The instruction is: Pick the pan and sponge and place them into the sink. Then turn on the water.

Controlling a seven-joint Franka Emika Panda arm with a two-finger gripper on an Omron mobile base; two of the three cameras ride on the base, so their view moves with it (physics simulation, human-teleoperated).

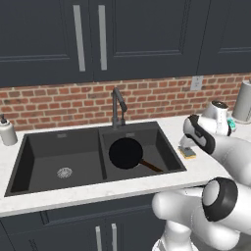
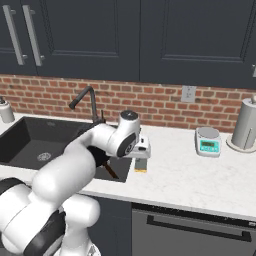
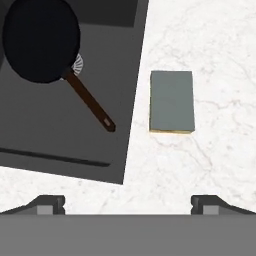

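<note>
Gripper (image 3: 128,202) above your sponge (image 3: 171,101) has jaws spread wide and holds nothing, while you see the pan (image 1: 126,153) resting in the sink's (image 1: 29,166) smaller basin.

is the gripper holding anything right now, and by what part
Nothing is held. The gripper is open and hovers over the counter, with the sponge lying free there and the pan in the sink.

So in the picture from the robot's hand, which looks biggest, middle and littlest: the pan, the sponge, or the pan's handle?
Largest to smallest in the hand view:
1. The pan, its round black part.
2. The sponge, scouring side up on the counter.
3. The pan's handle, long but very thin.
The sponge lies higher than the pan, nearer the camera, so it may look a bit bigger than it really is.
</note>
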